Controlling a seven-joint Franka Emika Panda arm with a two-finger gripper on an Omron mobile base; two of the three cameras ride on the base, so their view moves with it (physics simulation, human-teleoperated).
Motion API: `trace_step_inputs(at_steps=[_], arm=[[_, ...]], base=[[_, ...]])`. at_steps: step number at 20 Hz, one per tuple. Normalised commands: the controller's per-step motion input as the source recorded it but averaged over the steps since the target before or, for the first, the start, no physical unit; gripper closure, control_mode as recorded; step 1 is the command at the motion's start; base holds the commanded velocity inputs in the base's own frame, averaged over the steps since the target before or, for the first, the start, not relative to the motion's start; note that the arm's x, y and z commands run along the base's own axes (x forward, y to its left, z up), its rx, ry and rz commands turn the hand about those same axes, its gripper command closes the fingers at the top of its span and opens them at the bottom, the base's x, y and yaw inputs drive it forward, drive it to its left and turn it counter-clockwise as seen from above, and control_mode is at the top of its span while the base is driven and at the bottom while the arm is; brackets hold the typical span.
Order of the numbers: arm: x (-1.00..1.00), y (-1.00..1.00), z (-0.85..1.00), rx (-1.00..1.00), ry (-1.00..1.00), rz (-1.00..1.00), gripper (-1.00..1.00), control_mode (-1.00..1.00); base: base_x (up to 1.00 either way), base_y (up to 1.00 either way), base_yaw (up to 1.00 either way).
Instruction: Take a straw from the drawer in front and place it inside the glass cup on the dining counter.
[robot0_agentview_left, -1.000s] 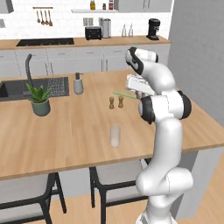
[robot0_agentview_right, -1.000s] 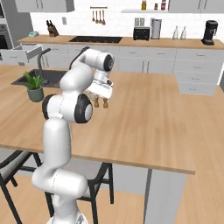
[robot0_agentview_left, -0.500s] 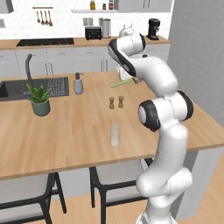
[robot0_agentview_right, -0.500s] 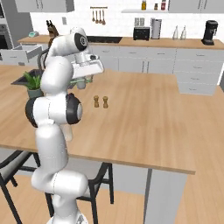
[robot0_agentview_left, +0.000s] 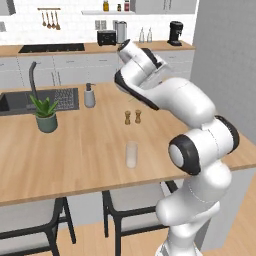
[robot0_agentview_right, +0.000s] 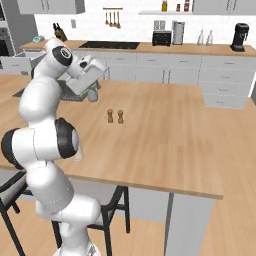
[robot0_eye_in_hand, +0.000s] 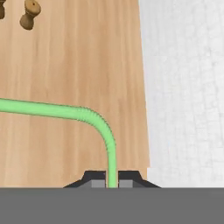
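End effector (robot0_eye_in_hand: 112, 183): clamped on the straw (robot0_eye_in_hand: 83, 114), above the surface (robot0_agentview_left: 90, 145).
Straw: bent, held over bare wood beside the brown shakers (robot0_eye_in_hand: 29, 14).
Glass cup (robot0_agentview_left: 131, 154): upright on the surface, in front of the shakers.

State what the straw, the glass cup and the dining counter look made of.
Straw: likely plastic, matte bright green, ribbed at its bend. Glass cup: clear glass or plastic; the counter shows through it. Dining counter: wood-look top, light brown with grain lines.

White tiled wall (robot0_agentview_left: 70, 22), grey cabinets (robot0_agentview_right: 225, 80), wooden floor (robot0_agentview_right: 235, 225), dark stools (robot0_agentview_left: 125, 210).
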Motion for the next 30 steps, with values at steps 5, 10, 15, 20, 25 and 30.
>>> trace_step_inputs(at_steps=[5, 10, 15, 20, 25, 30], arm=[[0.19, 0.02, 0.00, -0.20, -0.10, -0.03, 1.00, -1.00], [0.08, 0.27, 0.00, -0.17, -0.03, 0.00, 1.00, -1.00], [0.00, 0.78, 0.00, -0.19, 0.02, 0.00, 1.00, -1.00], [0.00, 0.42, -0.09, -0.22, 0.08, -0.03, 1.00, -1.00], [-0.09, 0.14, -0.23, -0.14, 0.15, -0.07, 1.00, -1.00], [-0.29, 0.01, -0.26, -0.06, 0.14, -0.10, 1.00, -1.00]], base=[[0.00, 0.00, 0.00], [0.00, 0.00, 0.00], [0.00, 0.00, 0.00], [0.00, 0.00, 0.00], [0.00, 0.00, 0.00], [0.00, 0.00, 0.00]])
